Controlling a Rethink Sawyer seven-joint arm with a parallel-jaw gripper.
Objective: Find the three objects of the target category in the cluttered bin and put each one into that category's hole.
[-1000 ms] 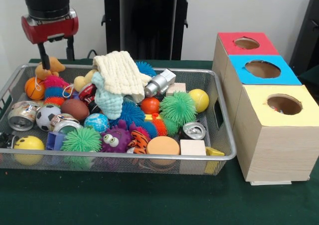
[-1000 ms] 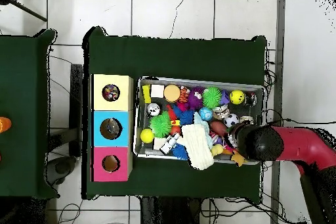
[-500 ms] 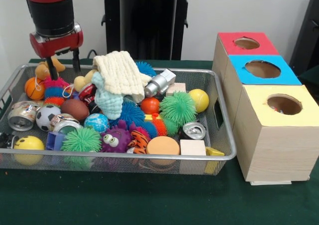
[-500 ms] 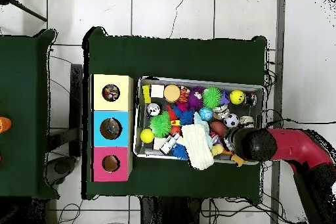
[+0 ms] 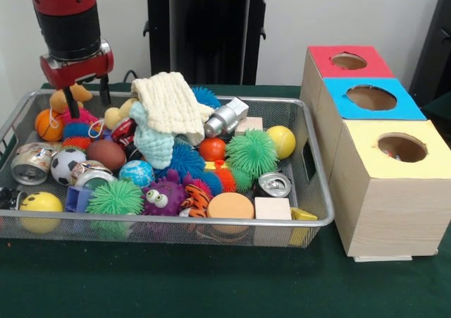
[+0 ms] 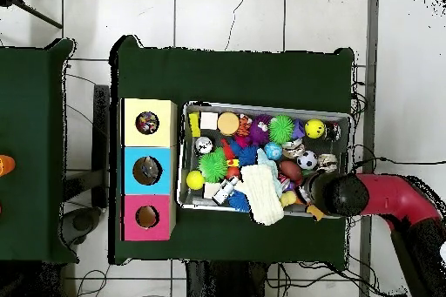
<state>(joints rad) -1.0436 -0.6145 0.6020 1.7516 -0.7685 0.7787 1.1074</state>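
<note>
A wire mesh bin (image 5: 211, 221) holds a heap of toys: spiky rubber balls (image 5: 251, 152), sports balls (image 5: 66, 164), crushed cans (image 5: 273, 185), wooden blocks (image 5: 272, 208) and a cream cloth (image 5: 169, 103). My gripper (image 5: 86, 97) hangs open over the bin's far left corner. Its two fingers straddle an orange plush toy (image 5: 79, 90), just above a pink spiky ball (image 5: 77, 115) and beside a small basketball (image 5: 48, 124). Nothing is held. From above, my arm (image 6: 342, 195) covers that corner and hides the gripper.
Three wooden boxes with holes stand to the right of the bin: red top (image 5: 349, 61), blue top (image 5: 371, 98), yellow top (image 5: 400, 149). From above the bin (image 6: 266, 106) lies beside the boxes (image 6: 146, 170). A black stand (image 5: 204, 29) rises behind the bin.
The gripper came down and slightly right into the bin's far left corner. Both fingers now show around the orange plush toy. The toys have not moved.
</note>
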